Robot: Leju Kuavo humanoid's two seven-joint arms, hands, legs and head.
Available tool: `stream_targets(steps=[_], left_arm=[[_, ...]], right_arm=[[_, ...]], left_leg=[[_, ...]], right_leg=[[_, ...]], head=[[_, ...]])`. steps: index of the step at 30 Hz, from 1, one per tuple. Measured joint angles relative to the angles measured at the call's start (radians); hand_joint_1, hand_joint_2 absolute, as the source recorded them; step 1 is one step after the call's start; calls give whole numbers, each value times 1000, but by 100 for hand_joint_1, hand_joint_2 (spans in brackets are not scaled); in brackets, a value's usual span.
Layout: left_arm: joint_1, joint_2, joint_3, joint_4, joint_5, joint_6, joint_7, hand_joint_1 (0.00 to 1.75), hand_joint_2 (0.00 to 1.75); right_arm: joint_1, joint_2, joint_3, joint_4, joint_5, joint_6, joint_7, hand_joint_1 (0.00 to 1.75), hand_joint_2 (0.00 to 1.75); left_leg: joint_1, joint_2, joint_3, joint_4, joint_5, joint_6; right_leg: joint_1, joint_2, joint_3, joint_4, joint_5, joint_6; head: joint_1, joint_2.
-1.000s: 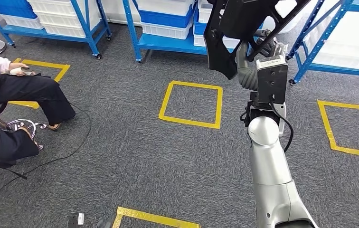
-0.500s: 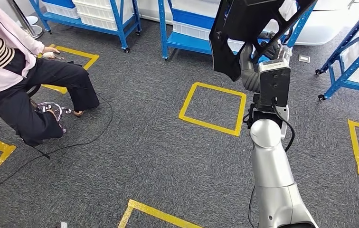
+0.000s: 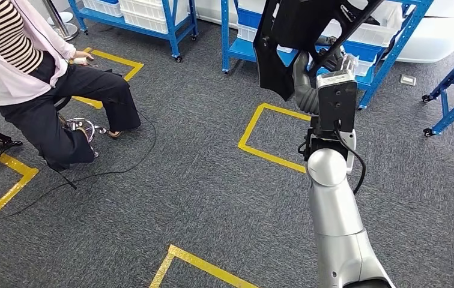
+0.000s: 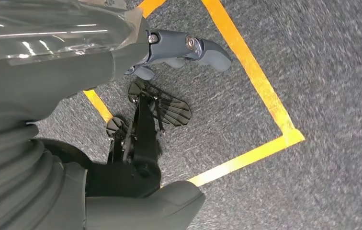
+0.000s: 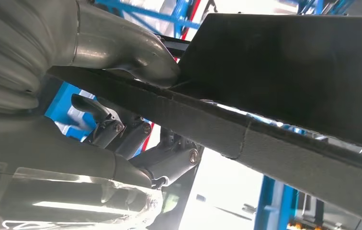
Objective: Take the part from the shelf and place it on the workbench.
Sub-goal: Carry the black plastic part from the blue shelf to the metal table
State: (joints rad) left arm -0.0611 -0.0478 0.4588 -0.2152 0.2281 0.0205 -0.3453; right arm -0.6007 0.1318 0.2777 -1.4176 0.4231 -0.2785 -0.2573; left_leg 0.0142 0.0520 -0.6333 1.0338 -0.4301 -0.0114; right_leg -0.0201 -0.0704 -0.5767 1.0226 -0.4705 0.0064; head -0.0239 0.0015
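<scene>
The part (image 3: pixel 290 36) is a large flat black panel with cut-outs, held up high in front of me in the head view. My right hand (image 3: pixel 322 60) grips it from below at the end of the raised silver arm. In the right wrist view the thumb (image 5: pixel 136 52) presses on the panel's (image 5: pixel 289 72) thick edge, and the dark fingers (image 5: pixel 121 134) curl on its other side. My left hand (image 4: pixel 136 52) hangs over the grey carpet with its fingers (image 4: pixel 203 48) apart and holds nothing.
A person (image 3: pixel 38 90) sits on a stool at the left, with a cable (image 3: pixel 110 174) trailing across the carpet. Blue shelves with white and blue bins (image 3: pixel 152 12) line the far side. Yellow tape squares (image 3: pixel 260 129) mark the floor.
The whole picture has shifted right as the camera turned left, so the seated person shows larger. My right arm still holds the panel in the same raised pose.
</scene>
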Motion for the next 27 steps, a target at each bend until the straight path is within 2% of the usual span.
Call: stream_targets(steps=[1,3,5,7,9,10,11,12,13,15,16,18,19,21,23,24,25,26,27], left_arm=[[0,0,3,0,0,3,2,0,175],[1,-1,8,0,1,7,5,0,175],[4,-2,11,1,1,10,6,0,175],[4,-2,12,1,1,10,7,0,175],[4,-2,15,1,1,12,10,0,175],[5,-2,18,1,1,13,12,0,175],[6,-3,20,1,1,14,14,0,175],[7,-3,23,1,1,14,15,0,175],[8,-4,24,1,1,16,15,0,175],[8,-4,27,1,1,20,15,0,175],[9,-4,28,1,1,23,15,0,175],[12,-4,32,1,0,27,15,0,175],[14,-3,34,1,0,28,14,0,175],[15,-3,36,2,-3,29,13,0,175],[13,-3,36,2,-6,29,11,0,175],[12,-3,36,2,-7,29,10,0,175],[12,-3,36,2,-8,29,9,0,175],[13,-3,37,2,-8,29,8,0,175],[13,-3,37,2,-8,30,7,0,175]], right_arm=[[-1,1,0,-2,1,2,0,175,175],[-3,4,2,-3,1,4,0,175,175],[-3,5,2,-4,1,4,1,175,175],[-3,4,2,-6,2,5,1,175,175],[1,0,2,-7,3,5,2,175,175],[5,-2,2,-7,4,5,3,175,175],[7,-2,2,-7,5,6,5,175,175],[9,-2,2,-8,7,7,7,175,175],[10,-2,2,-9,9,8,9,175,175],[10,1,2,-13,16,10,12,175,175],[10,3,3,-15,20,11,14,175,175],[9,8,3,-17,27,12,18,175,175],[9,12,3,-17,28,13,20,175,175],[7,21,3,-21,32,14,23,175,175],[7,25,2,-24,37,16,25,175,175],[8,25,2,-25,38,17,26,175,175],[10,25,2,-25,39,19,27,175,175],[12,25,2,-25,40,20,27,175,175],[14,25,1,-25,40,21,28,175,175]], left_leg=[[-4,4,9,-18,2,4],[-9,-16,7,-20,5,17],[-8,-34,11,-29,13,31],[-6,-52,14,-35,19,43],[-8,-74,12,-35,21,49],[-9,-87,11,-34,21,50],[-11,-100,11,-34,21,50],[-12,-113,11,-33,22,50],[-13,-125,11,-31,21,50],[-16,-146,8,-26,21,45],[-16,-153,6,-25,21,42],[-14,-167,2,-26,23,32],[-13,-163,-1,-24,22,27],[-12,-123,-22,19,-8,15],[-7,-75,-80,138,-70,1],[-3,-66,-114,206,-96,-5],[2,-61,-139,251,-107,-11],[7,-56,-144,257,-98,-15],[11,-50,-127,221,-72,-19]], right_leg=[[3,-7,2,-1,-2,5],[7,-20,7,-5,-3,16],[4,1,2,10,-17,25],[1,42,-39,98,-63,18],[4,60,-101,227,-111,10],[5,63,-120,262,-117,10],[6,66,-119,256,-107,14],[7,71,-98,210,-83,19],[8,83,-66,139,-52,22],[10,110,-14,24,-9,20],[12,117,-3,1,-1,16],[12,105,2,-6,3,7],[9,97,4,-9,6,2],[0,80,10,-15,10,-12],[0,61,12,-17,9,-20],[1,51,13,-17,8,-21],[0,41,13,-17,7,-21],[0,32,13,-16,6,-21],[-1,22,14,-16,5,-20]], head=[[2,0],[6,0],[7,0],[12,0],[16,0],[16,0],[17,0],[17,0],[17,0],[17,0],[17,0],[18,0],[17,0],[12,0],[6,0],[5,0],[5,0],[4,0],[4,0]])
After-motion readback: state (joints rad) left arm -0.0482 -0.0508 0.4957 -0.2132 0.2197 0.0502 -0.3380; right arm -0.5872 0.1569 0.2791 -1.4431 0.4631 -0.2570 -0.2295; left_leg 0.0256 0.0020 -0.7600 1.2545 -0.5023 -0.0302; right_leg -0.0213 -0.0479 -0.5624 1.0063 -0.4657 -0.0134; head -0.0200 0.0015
